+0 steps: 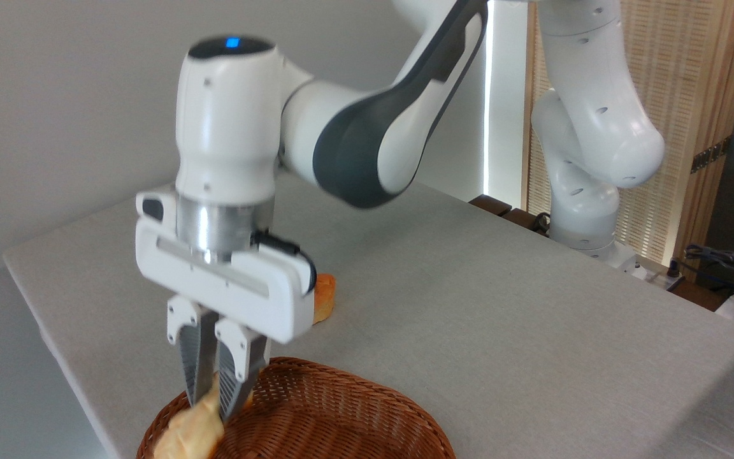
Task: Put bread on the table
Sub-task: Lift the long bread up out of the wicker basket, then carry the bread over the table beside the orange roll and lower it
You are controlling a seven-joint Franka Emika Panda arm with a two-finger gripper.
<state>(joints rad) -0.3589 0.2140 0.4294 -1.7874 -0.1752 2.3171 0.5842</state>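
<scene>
Tool pinching half-cropped bread

White Panda arm reaches in from its base at right rear, forearm slanting down-left, wrist vertical. Gripper points straight down near the front-left table edge, fingers nearly together, pinching the upper end of the bread.

Pale golden bread hangs tilted, pinched at its upper end, above the brown wicker basket
</scene>
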